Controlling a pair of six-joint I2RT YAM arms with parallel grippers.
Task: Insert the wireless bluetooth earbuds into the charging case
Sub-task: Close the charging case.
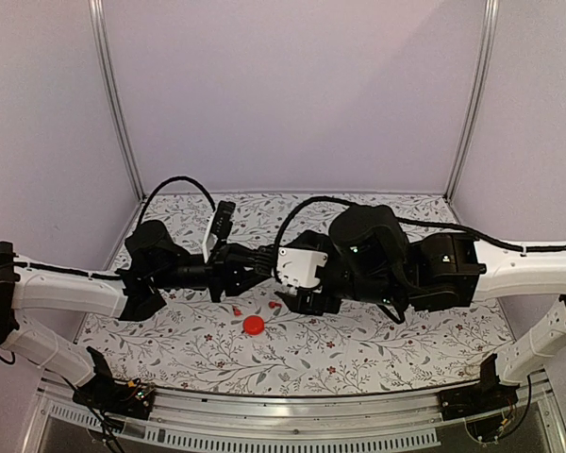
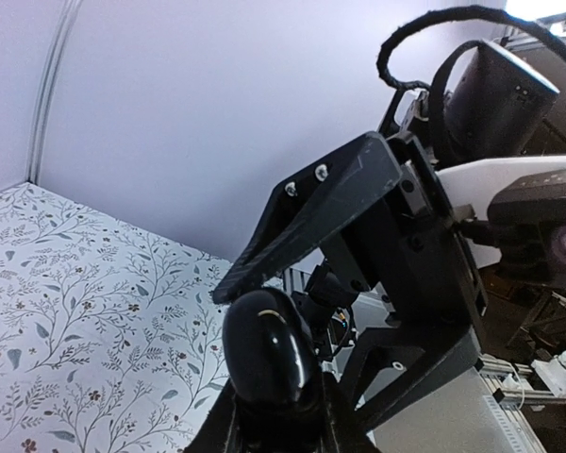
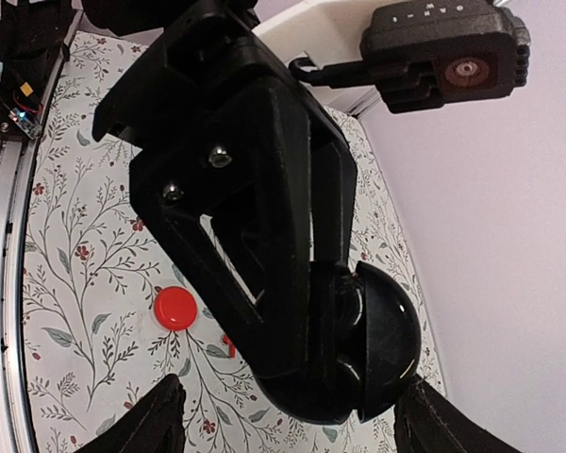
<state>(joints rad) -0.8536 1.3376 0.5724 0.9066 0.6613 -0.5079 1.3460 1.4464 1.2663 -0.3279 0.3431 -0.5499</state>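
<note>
Left gripper (image 2: pixel 274 389) clamps black case (image 2: pixel 264 344) aloft; lid seems ajar. Right gripper (image 3: pixel 292 401) spread wide, empty, near case. Red earbud (image 1: pixel 236 310) on table (image 1: pixel 377 349), 10 o'clock of red disc (image 1: pixel 254 326) in top view. Step: opening case lid. Next: right stays up, pinches lid.

The charging case (image 2: pixel 269 354) is smooth black plastic, very glossy, with bright reflections. The left gripper's fingers (image 3: pixel 264 123) look like matt black plastic with a fine grain, and 2 shiny metal screws (image 3: pixel 219 156) sit in them. The flower-printed table cover (image 1: pixel 377 349) is matt; cloth or paper, I cannot tell. The near rail (image 1: pixel 292 415) is dull grey metal. The cable (image 2: pixel 406 38) has a rough woven sleeve.
</note>
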